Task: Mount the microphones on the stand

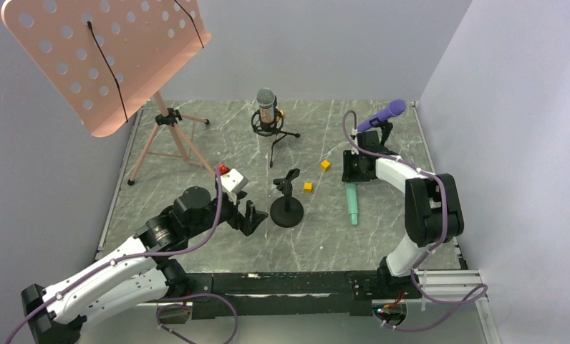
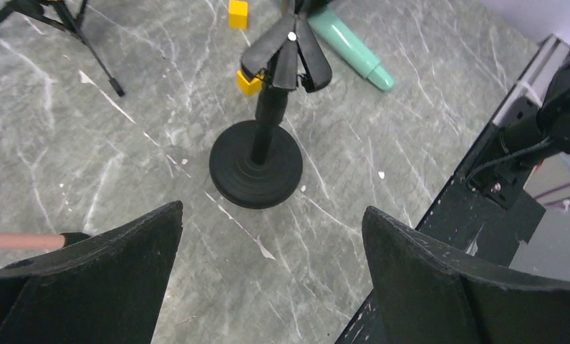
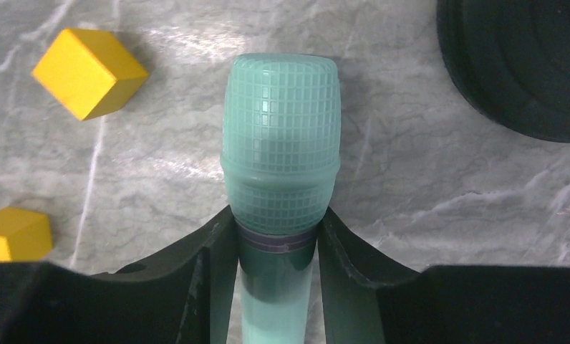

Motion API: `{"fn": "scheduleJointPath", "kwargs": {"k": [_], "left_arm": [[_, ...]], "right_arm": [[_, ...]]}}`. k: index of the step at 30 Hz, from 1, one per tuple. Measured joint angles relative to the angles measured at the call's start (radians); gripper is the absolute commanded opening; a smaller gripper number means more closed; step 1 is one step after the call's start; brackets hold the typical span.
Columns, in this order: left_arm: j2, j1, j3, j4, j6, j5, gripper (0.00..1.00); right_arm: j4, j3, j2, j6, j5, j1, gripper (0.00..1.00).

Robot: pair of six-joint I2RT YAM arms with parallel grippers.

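Yellow cubes (image 3: 89, 72) beside mint microphone (image 3: 281, 158) (right fingers (image 3: 196, 279) gripping it)

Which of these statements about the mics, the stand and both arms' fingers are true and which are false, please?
1. The purple mic is already mounted. True.
2. The mint mic sits in the round stand. False: it lies on the table, and the stand's clip is empty.
3. The left fingers are open. True.
4. The right fingers are empty. False: they close on the mint mic, just below its head.
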Motion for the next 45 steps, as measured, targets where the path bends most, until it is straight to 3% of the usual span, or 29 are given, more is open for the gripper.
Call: {"fn": "scheduleJointPath", "kwargs": {"k": [6, 11, 18, 29, 37, 41, 45], "left_arm": [[0.063, 0.0, 0.0, 0.039, 0.107, 0.103, 0.99], [0.089, 0.0, -0.003, 0.111, 0.219, 0.159, 0.99], [0.147, 0.0, -0.067, 0.359, 0.318, 0.191, 0.99], [0.29, 0.0, -0.105, 0.622, 0.383, 0.157, 0.99], [0.372, 0.0, -0.106, 0.712, 0.401, 0.139, 0.98], [0.414, 0.0, -0.106, 0.717, 0.398, 0.137, 0.86], [0.439, 0.0, -0.105, 0.712, 0.384, 0.12, 0.86]], "right_arm": [[0.003, -0.049, -0.202, -0.052, -0.199, 0.0, 0.08], [0.002, -0.055, -0.374, -0.225, -0.533, -0.035, 0.07], [-0.09, -0.055, -0.411, -0.415, -0.875, -0.093, 0.06], [-0.156, -0.055, -0.412, -0.484, -1.016, -0.098, 0.06], [-0.178, -0.051, -0.424, -0.539, -1.083, -0.101, 0.06], [-0.209, 0.024, -0.424, -0.592, -1.123, -0.1, 0.06], [-0.203, 0.159, -0.402, -0.631, -1.191, -0.085, 0.06]]}}
